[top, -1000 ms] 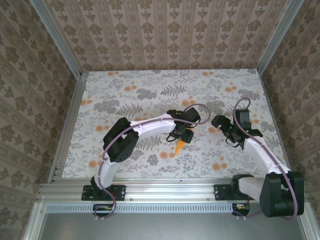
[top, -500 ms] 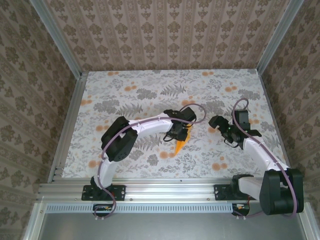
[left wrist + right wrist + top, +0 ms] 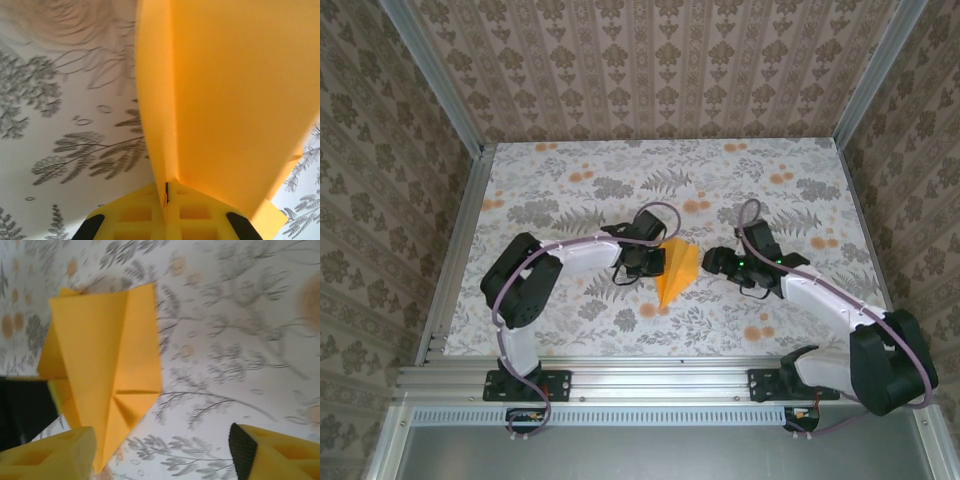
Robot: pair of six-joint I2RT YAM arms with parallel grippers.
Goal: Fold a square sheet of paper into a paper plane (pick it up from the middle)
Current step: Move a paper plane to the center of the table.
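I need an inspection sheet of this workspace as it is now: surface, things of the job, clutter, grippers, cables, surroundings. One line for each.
Surface: table covered with a grey-and-orange floral cloth, lying flat.
Job's things: paper plane, bright orange, folded to a pointed shape with visible creases, near the table's middle, tip toward the near edge.
Clutter: nothing seen.
Grippers: left gripper shut on the paper plane's folded edge; right gripper open, facing the paper plane from the right, one finger close to its tip.
Cables: purple cable along each arm, looping above the wrist, apart from the paper.
Surroundings: patterned walls on three sides; aluminium frame at the near edge.
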